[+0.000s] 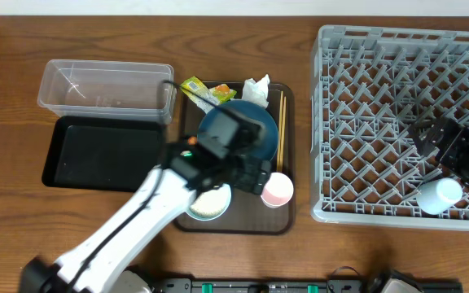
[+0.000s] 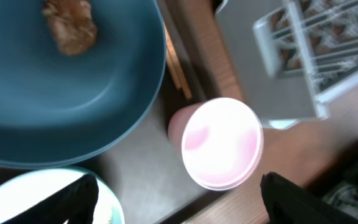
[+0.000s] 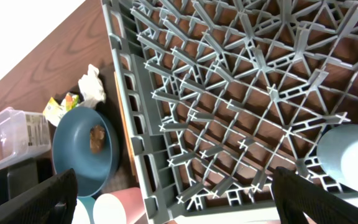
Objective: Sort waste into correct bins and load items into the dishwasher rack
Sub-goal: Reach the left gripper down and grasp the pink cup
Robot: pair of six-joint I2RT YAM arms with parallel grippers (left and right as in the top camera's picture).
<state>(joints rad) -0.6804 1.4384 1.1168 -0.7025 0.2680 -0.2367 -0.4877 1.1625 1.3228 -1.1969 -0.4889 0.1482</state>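
Pink cup (image 2: 219,143) sits upright just ahead of my left gripper (image 2: 178,185), whose fingers (image 2: 73,199) are spread wide to either side and touch nothing. Beyond it, to the gripper's left, the plate (image 2: 55,87) carries a scrap (image 2: 72,28) (brown, near the middle). My right gripper (image 3: 173,177) hangs over the rack (image 3: 241,81), its fingers likewise apart and empty; a pale cup (image 3: 350,155) stands in the rack just beside the right one. Tissue (image 3: 92,84) and wrapper (image 3: 58,109) lie well beyond its left finger, past the plate.
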